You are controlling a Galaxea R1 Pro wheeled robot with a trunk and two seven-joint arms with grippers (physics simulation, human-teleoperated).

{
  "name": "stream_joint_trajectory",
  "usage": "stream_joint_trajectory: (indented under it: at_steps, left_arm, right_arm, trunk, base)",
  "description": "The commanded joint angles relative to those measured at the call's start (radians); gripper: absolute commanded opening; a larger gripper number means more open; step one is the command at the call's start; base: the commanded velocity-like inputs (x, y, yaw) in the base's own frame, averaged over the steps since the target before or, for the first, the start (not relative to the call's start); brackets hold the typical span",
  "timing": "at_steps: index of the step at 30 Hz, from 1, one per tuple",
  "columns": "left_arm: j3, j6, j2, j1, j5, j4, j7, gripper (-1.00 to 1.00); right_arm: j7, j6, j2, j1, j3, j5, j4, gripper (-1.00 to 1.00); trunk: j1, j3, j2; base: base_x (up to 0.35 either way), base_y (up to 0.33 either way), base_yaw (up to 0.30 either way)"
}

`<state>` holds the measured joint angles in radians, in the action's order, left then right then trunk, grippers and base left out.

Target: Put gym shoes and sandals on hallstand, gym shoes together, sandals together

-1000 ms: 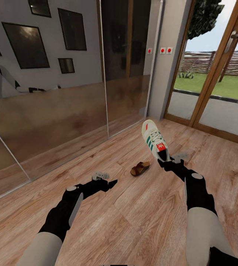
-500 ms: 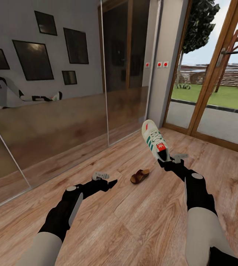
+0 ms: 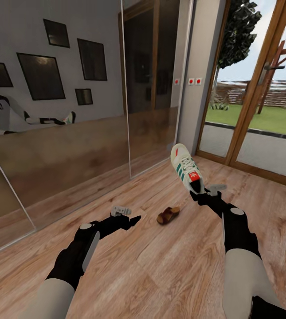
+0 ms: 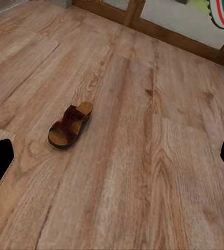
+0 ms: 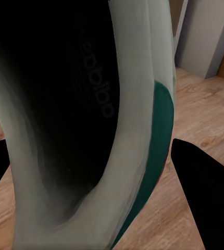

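Our right gripper [image 3: 197, 191] clamps the heel of a white gym shoe [image 3: 185, 167], holding it clear of the wood-plank corridor floor [image 3: 169, 266] with its toe toward 11 o'clock. Our left gripper [image 3: 131, 220] hangs wide and empty, and one brown sandal [image 3: 168, 215] lies on the floor just at its 2 o'clock, beside the mirrored wardrobe [image 3: 63, 133].

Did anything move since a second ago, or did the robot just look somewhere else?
Mostly the camera turned: the whole room slid across the head view. The right gripper still holds the gym shoe up, the left gripper stays open, and the sandal still lies on the corridor floor.
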<state>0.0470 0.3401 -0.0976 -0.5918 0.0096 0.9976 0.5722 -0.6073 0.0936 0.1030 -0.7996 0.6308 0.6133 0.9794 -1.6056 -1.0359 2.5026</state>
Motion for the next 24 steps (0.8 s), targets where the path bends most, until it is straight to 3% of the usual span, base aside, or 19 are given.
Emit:
stream_joint_trajectory:
  at_steps: [1,15,24]
  left_arm:
    - [-0.001,0.008,0.0,0.0,0.001,0.001,0.003,1.0]
    - [-0.001,0.008,-0.001,-0.001,0.001,0.001,0.003,1.0]
    - [-0.001,0.008,-0.001,-0.001,0.003,0.001,0.003,1.0]
  right_arm:
    - [-0.008,0.005,0.001,-0.001,0.005,0.003,0.002,-1.0]
    - [-0.009,0.006,-0.001,-0.001,0.007,-0.001,0.002,-1.0]
    - [-0.009,0.006,-0.002,-0.001,0.054,-0.09,0.002,-1.0]
  trunk:
    - [0.0,-0.001,0.0]
    - [0.0,-0.001,0.0]
    - [0.0,-0.001,0.0]
  base:
    - [0.313,0.0,0.0]
    - [0.323,-0.061,0.0]
    - [0.287,-0.165,0.0]
